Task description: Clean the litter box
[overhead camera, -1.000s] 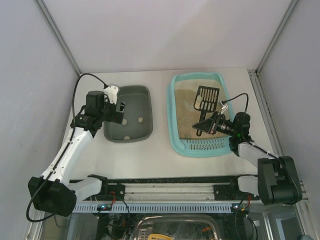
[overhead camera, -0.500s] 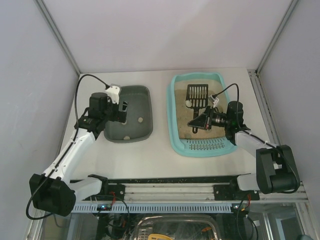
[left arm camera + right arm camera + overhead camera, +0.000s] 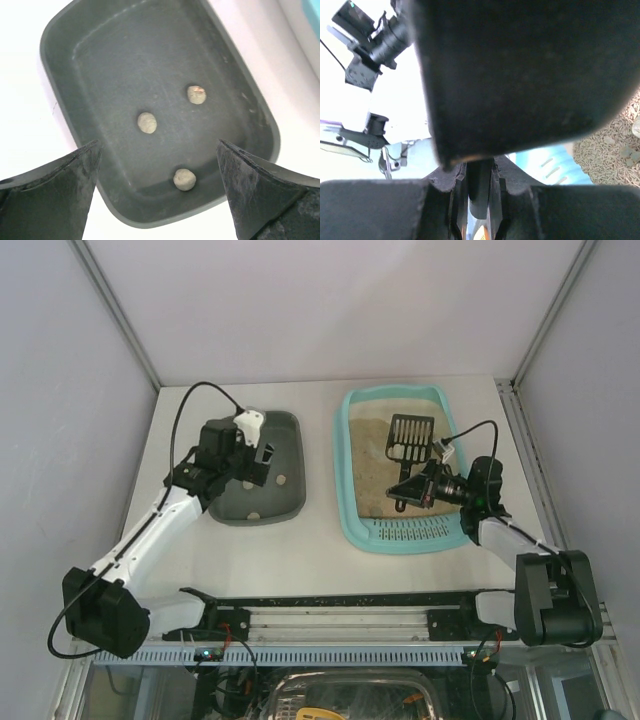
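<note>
Now the right gripper (image 3: pixel 416 488) is gripping the handle of a black slotted scoop (image 3: pixel 411 436), and its jaws are closed tight on that handle. It is holding the scoop over the litter box (image 3: pixel 343 502), with the head of the scoop pointing toward the far end, above the tan litter (image 3: pixel 368 455). I cannot tell whether the scoop is touching the litter or carrying anything. The litter box is lying on the right half of the white table (image 3: pixel 310 540), with its slotted grille (image 3: pixel 410 531) at the near end, just below the right gripper. In the right wrist view the scoop is filling most of the picture as a dark shape, and a little litter is showing at the right edge.

The left gripper (image 3: pixel 250 462) is hanging over the dark grey tray (image 3: pixel 288 498), which is sitting to the left of the litter box and apart from it. Its jaws are standing wide open and are holding nothing. Three small round clumps (image 3: pixel 147 122) are lying on the floor of that tray, apart from each other.
</note>
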`<action>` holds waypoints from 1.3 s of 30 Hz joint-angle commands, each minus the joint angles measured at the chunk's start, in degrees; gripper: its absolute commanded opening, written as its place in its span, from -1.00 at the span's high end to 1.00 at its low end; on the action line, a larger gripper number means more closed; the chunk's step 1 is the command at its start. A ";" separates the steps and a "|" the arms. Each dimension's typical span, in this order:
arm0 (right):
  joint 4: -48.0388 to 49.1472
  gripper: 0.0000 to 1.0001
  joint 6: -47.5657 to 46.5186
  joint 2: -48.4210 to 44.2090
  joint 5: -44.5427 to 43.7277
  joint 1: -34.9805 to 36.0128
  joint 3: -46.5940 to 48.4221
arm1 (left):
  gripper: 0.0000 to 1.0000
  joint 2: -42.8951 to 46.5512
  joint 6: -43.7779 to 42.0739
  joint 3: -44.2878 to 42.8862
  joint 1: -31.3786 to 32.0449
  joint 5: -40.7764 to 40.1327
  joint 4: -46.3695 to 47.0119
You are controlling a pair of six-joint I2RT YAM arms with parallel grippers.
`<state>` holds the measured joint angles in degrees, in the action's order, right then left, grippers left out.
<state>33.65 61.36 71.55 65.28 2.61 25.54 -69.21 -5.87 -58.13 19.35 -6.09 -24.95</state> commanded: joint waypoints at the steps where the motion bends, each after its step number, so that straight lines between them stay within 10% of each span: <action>1: 9.90 1.00 8.32 1.05 1.71 -1.88 1.00 | -0.99 3.79 -3.44 -0.76 3.72 -0.48 -0.10; 6: -12.18 1.00 -6.39 3.53 4.84 3.49 9.57 | -0.99 4.74 -3.41 0.64 3.85 -2.48 0.89; 11: 1.72 1.00 5.41 4.71 3.43 -0.81 6.13 | -0.99 4.39 -3.18 0.86 3.85 -2.52 1.35; 14: -19.64 1.00 -10.63 3.19 1.57 2.86 11.06 | -0.99 4.21 -0.68 0.59 3.73 -1.65 1.32; 19: 5.43 1.00 7.94 4.35 1.97 -4.83 2.83 | -0.99 4.72 1.51 -0.37 3.52 -1.12 1.09; 24: -21.27 1.00 -11.38 4.35 0.60 0.16 10.23 | -0.99 5.71 3.25 1.20 3.39 -1.39 1.24; 39: 28.07 1.00 23.89 15.85 0.81 0.05 3.86 | -0.99 7.85 5.87 4.01 -1.21 0.39 0.22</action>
<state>42.54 74.76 84.44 66.02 2.52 30.20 -63.26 -2.02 -56.14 19.94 -6.96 -24.80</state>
